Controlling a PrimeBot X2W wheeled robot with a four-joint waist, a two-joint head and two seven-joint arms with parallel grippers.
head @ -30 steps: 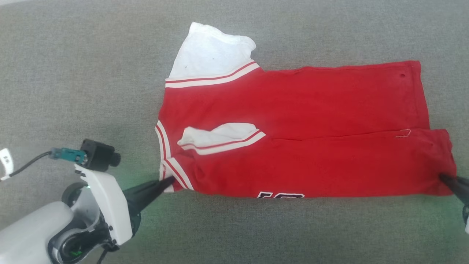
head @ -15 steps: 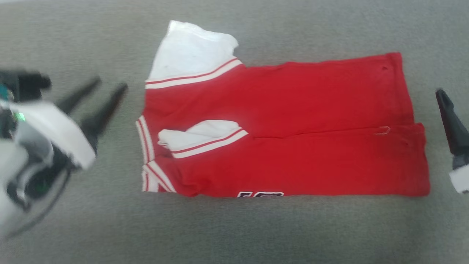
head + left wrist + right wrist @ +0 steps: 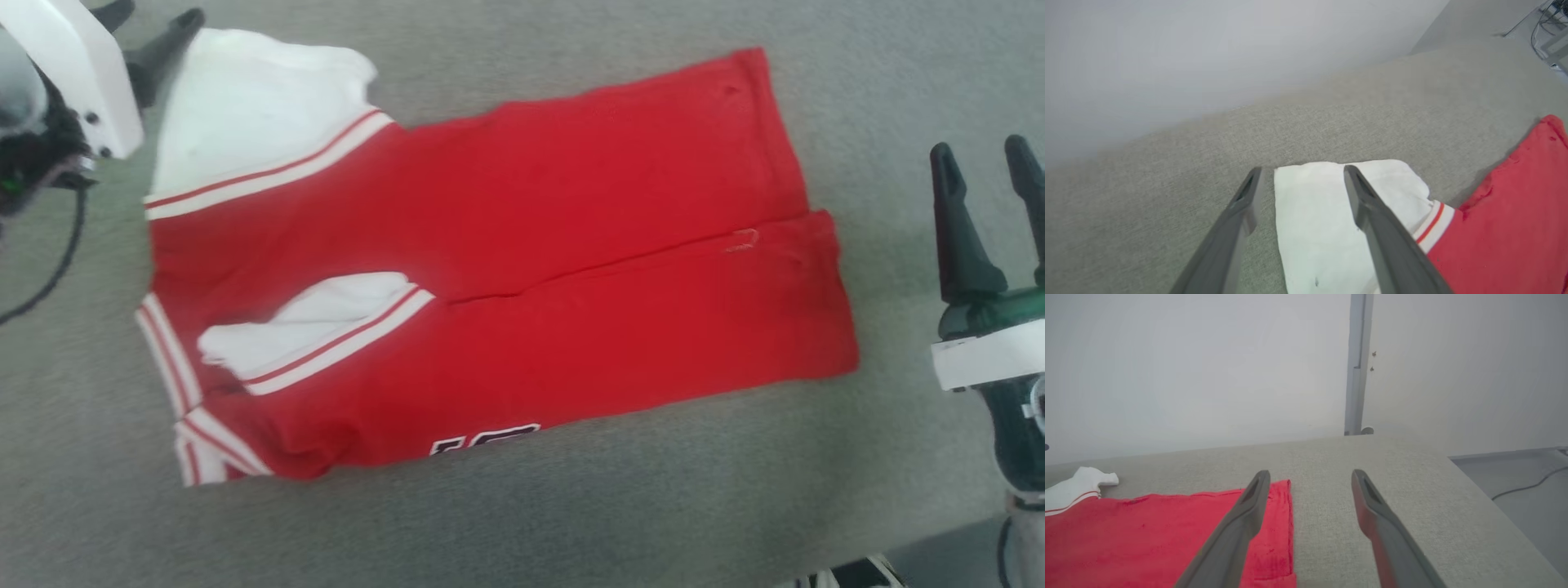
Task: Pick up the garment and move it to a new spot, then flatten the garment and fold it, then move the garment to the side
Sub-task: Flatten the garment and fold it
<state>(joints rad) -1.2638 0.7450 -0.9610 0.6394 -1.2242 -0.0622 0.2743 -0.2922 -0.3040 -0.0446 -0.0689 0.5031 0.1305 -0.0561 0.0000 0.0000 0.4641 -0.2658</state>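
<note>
Red jersey [image 3: 531, 245] lies half-folded on grey table [image 3: 571, 514], left gripper [image 3: 151, 18] and right gripper [image 3: 980, 149] spread at either end, seemingly for another fold.

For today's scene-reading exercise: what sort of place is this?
Probably an indoor test room or lab: a grey cloth-covered table, a bare white wall behind it, and a loose cable on the floor.

Grey fabric surface [image 3: 522, 523] — white wall [image 3: 1167, 355]

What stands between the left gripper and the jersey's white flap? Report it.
Nothing visible. The left gripper, jaws open, hangs at the corner of the garment, right at its white flap, which lies on the grey surface.
</note>
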